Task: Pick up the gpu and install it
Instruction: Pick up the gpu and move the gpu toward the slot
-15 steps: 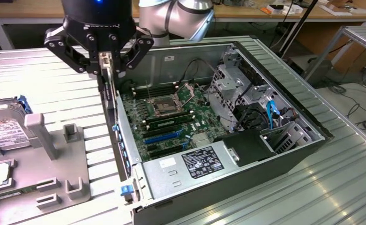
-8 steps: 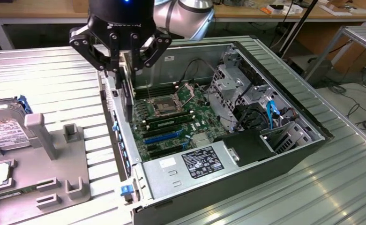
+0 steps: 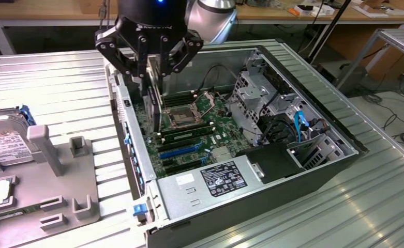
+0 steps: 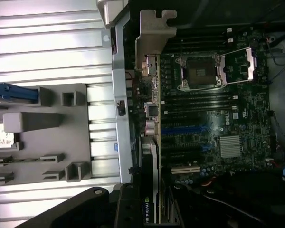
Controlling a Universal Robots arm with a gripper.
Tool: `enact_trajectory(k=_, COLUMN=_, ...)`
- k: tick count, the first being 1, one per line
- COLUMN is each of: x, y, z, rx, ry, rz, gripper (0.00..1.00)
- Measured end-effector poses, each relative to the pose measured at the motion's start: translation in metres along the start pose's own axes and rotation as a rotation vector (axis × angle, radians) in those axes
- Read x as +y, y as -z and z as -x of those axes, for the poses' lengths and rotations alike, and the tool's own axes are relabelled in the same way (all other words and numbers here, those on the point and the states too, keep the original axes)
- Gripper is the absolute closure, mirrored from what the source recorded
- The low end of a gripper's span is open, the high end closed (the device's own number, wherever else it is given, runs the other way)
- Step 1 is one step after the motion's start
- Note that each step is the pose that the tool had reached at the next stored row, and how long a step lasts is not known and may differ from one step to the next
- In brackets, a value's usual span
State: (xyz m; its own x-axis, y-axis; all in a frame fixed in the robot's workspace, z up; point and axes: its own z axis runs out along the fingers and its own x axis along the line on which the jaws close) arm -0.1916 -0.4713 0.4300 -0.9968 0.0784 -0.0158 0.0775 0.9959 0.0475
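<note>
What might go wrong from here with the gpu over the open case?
The gripper holds the gpu upright just inside the case's rear wall, so its silver bracket may catch on that wall. The card also hangs beside the open CPU socket; lowered off the blue slots, it might strike the board.

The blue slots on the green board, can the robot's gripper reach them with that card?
Probably yes. The computer case is open, the gripper holds the gpu upright just above the green board, and nothing seems to cover the blue slots.
</note>
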Motion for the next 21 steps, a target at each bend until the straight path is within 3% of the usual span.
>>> enact_trajectory(k=4, x=0.0013, y=-0.0003, z=0.016, rx=0.0, ry=0.0, rz=0.0001, gripper=0.73)
enact_trajectory(k=15, x=0.0038, y=-0.0009, z=0.044, rx=0.0, ry=0.0, rz=0.0, gripper=0.73)
enact_trajectory(k=17, x=0.0055, y=-0.0013, z=0.063, rx=0.0, ry=0.0, rz=0.0, gripper=0.73)
enact_trajectory(k=21, x=0.0075, y=-0.0017, z=0.085, rx=0.0, ry=0.0, rz=0.0, gripper=0.73)
